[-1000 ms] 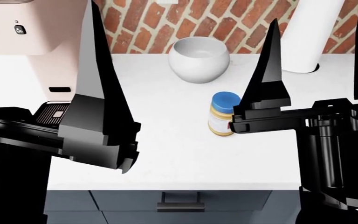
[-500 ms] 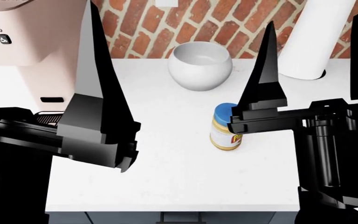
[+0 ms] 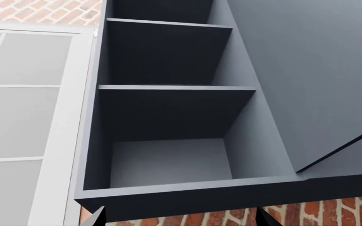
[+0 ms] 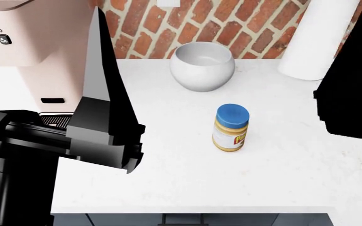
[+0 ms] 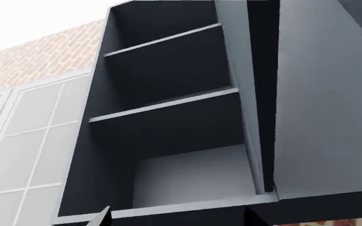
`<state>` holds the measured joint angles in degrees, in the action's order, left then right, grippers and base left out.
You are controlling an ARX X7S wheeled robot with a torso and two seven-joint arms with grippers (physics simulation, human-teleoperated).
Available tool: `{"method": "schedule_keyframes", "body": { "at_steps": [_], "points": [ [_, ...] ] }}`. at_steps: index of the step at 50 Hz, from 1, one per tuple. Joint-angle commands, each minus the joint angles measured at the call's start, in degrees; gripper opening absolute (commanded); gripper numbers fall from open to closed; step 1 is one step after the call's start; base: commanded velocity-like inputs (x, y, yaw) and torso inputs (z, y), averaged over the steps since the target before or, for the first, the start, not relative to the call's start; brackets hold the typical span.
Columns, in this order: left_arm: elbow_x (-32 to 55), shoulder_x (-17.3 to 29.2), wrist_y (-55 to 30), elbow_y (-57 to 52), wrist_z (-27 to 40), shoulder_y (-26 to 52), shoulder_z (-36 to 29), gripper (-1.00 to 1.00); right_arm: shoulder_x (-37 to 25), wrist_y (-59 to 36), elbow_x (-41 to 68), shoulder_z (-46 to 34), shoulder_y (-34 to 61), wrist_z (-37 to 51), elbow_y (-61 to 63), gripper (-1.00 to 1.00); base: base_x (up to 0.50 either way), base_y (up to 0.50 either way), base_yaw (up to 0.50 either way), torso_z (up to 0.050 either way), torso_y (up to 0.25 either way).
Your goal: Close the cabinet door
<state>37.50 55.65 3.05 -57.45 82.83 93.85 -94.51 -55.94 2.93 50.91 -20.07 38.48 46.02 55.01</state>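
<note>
Two shelves show inside the cabinet (image 3: 168,122), its door (image 3: 307,80) swung open. Left tool (image 4: 105,136) spreads wide over the bench (image 4: 187,179); right tool spreads wide too.

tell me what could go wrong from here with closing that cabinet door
1. The open cabinet door shows only in the wrist views, not the head view, so a swing at it may be poorly guided and miss or glance off its edge.

2. The jar and bowl stand on the counter between the arms; an arm sweeping low could knock the jar over.

3. The left arm sits close to the coffee machine and could bump it when lifting.
</note>
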Motion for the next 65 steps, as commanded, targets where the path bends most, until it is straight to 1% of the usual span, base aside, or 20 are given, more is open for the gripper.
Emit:
{"method": "schedule_keyframes", "body": {
  "at_steps": [1,8,13,15,25,28,30,33,38,42,44,46,48,50,53,54,55,57,60,65],
  "points": [
    [-0.1,-0.2,-0.3,0.1,-0.1,-0.4,0.2,1.00,-14.3,21.2,18.3,-0.6,-7.6,9.4,-6.9,1.00,0.00,0.00,0.00,0.000,0.000],
    [-0.1,-0.2,-0.5,0.0,-0.1,-0.5,0.3,1.00,-16.4,28.1,19.7,3.0,-12.5,10.4,-8.3,1.00,0.00,0.00,0.00,0.000,0.000],
    [-0.2,-0.3,-0.6,0.0,-0.2,-0.7,0.4,1.00,-16.3,37.7,21.2,7.6,-16.8,7.5,-8.1,1.00,0.00,0.00,0.00,0.000,0.000],
    [-0.3,-0.3,-0.7,0.1,-0.2,-0.8,0.4,1.00,-16.2,41.5,23.0,9.4,-18.0,4.6,-7.9,1.00,0.00,0.00,0.00,0.000,0.000],
    [-0.4,-0.4,-0.8,0.3,-0.4,-1.3,0.4,1.00,-16.3,47.9,28.7,14.0,-17.9,-0.9,-7.7,1.00,0.00,0.00,0.00,0.000,0.000],
    [-0.3,-0.3,-0.7,0.3,-0.5,-1.3,0.6,1.00,-16.5,50.0,29.1,16.7,-19.3,-0.9,-8.0,1.00,0.00,0.00,0.00,0.000,0.000],
    [-0.3,-0.3,-0.7,0.4,-0.6,-1.4,0.6,1.00,-16.7,51.3,28.1,19.8,-21.8,0.9,-8.6,1.00,0.00,0.00,0.00,0.000,0.000],
    [-0.2,-0.4,-0.8,0.3,-0.5,-1.4,0.7,1.00,-16.2,51.5,24.5,26.4,-25.9,8.3,-10.1,1.00,0.00,0.00,0.00,0.000,0.000],
    [-0.3,-0.4,-0.9,0.3,-0.5,-1.6,0.7,1.00,-15.4,50.3,21.1,31.6,-26.7,13.5,-9.4,1.00,0.00,0.00,0.00,0.000,0.000],
    [-0.4,-0.3,-0.6,0.7,-0.8,-2.0,0.7,1.00,-15.4,49.9,21.1,29.0,-21.4,13.9,-8.6,1.00,0.00,0.00,0.00,0.000,0.000],
    [-0.4,-0.3,-0.5,0.8,-0.9,-2.1,0.8,1.00,-15.4,49.1,21.8,25.8,-16.3,13.2,-8.3,1.00,0.00,0.00,0.00,0.000,0.000],
    [-0.5,-0.5,-0.6,0.8,-0.9,-2.2,0.8,1.00,-15.2,44.3,22.0,19.3,-8.7,11.9,-8.5,1.00,0.00,0.00,0.00,0.000,0.000],
    [-0.6,-0.8,-0.9,0.8,-0.9,-2.3,0.7,1.00,-11.8,32.9,23.6,9.2,5.1,9.2,-9.3,1.00,0.00,0.00,0.00,0.000,0.000],
    [-0.6,-0.8,-0.9,0.8,-1.0,-2.4,0.7,1.00,-8.4,24.3,22.7,3.6,14.3,8.2,-11.3,1.00,0.00,0.00,0.00,0.000,0.000],
    [-0.7,-0.8,-0.8,0.9,-1.1,-2.6,0.7,1.00,-2.9,7.7,20.4,-5.7,29.4,5.6,-19.1,1.00,0.00,0.00,0.00,0.000,0.000],
    [-0.7,-0.9,-0.9,0.8,-1.1,-2.6,0.7,1.00,-0.6,4.0,19.7,-8.1,33.5,3.3,-22.2,1.00,0.00,0.00,0.00,0.000,0.000],
    [-0.7,-0.9,-0.9,0.8,-1.1,-2.6,0.7,1.00,0.0,3.3,19.7,-8.4,34.4,2.9,-22.9,1.00,0.00,0.00,0.00,0.000,0.000],
    [-0.7,-0.7,-0.9,0.7,-1.0,-2.6,0.8,1.00,3.7,-3.0,17.8,-12.1,41.9,-1.8,-29.6,1.00,0.00,0.00,0.00,0.000,0.000],
    [-0.8,-0.8,-1.1,0.5,-1.0,-2.7,0.8,1.00,7.1,-7.8,15.0,-15.0,48.5,-5.1,-36.3,1.00,0.00,0.00,0.00,0.000,0.000],
    [-0.8,-0.9,-1.4,0.2,-0.9,-2.7,1.0,1.00,11.1,-11.5,11.0,-17.8,55.2,-9.0,-44.0,1.00,0.00,0.00,0.01,0.003,0.000]
  ]
}}
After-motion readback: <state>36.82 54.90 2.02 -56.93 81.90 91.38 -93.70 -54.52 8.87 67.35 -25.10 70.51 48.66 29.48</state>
